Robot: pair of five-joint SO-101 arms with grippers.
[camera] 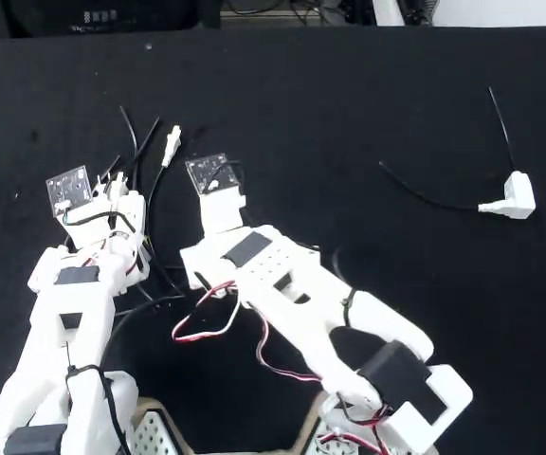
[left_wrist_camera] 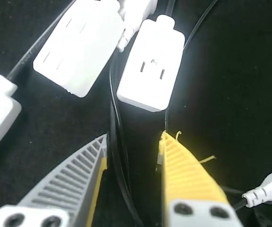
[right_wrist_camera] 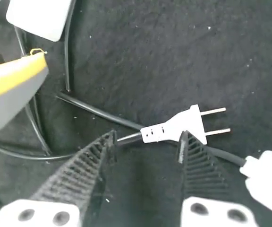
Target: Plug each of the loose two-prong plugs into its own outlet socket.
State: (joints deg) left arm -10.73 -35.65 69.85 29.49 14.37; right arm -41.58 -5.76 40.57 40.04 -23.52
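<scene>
**Nearly on the plug, and plenty of cord to trip over**

Well, from where I stand the trouble is the tangle. The white rectangular plastic outlet socket (left_wrist_camera: 150,64) lies face up on the black cloth table (camera: 368,85), with a twin socket (left_wrist_camera: 81,45) just beside it. The left gripper (left_wrist_camera: 133,139) sits just short of it, grey and yellow fingers spread astride a thin black cord (left_wrist_camera: 118,165). Close there and I'd expect it to pinch cord, not socket, and drag the block askew.

Near the socket but apart from it lies the white flat two-prong plug (right_wrist_camera: 174,128), its neck between the spread black fingers of the right gripper (right_wrist_camera: 147,136). A squeeze that far back could let the plug swivel, prongs off line. The two arms also look close enough to knock each other.

The left wrist view gives the socket's slots. The right wrist view gives the plug's bare prongs and the left arm's yellow finger nearby. The high view adds a second white plug (camera: 512,200), well apart from the socket.
</scene>
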